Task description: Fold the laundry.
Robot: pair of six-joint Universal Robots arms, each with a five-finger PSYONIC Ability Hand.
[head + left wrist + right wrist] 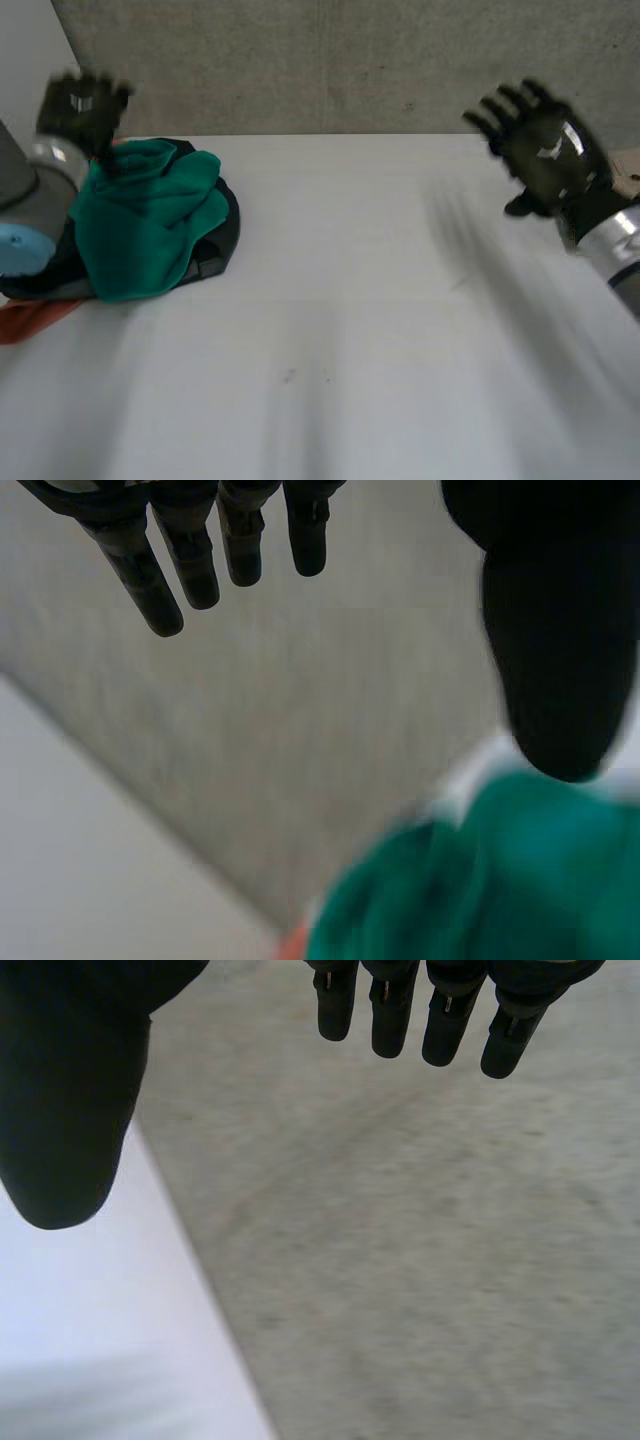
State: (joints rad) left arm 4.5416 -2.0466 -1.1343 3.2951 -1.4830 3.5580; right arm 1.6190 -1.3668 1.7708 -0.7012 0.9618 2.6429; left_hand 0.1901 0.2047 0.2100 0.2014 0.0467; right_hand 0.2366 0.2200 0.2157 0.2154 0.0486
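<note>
1. Found a green garment bunched on top of a black garment at the left side of the white bench, neither one folded.
2. Noted an edge of orange cloth poking out from under the two garments on the near side.
3. Saw the left hand hovering over the far left of the green garment, fingers straight and spread, thumb held apart, gripping nothing.
4. Picked out, in the left wrist view, the green garment just beyond the thumb tip; could not tell whether it touched.
5. Saw the right hand up over the right side of the bench, well apart from the garments, fingers straight and fanned out, thumb apart, holding nothing.
6. Noted a grey wall behind the bench's far edge.
</note>
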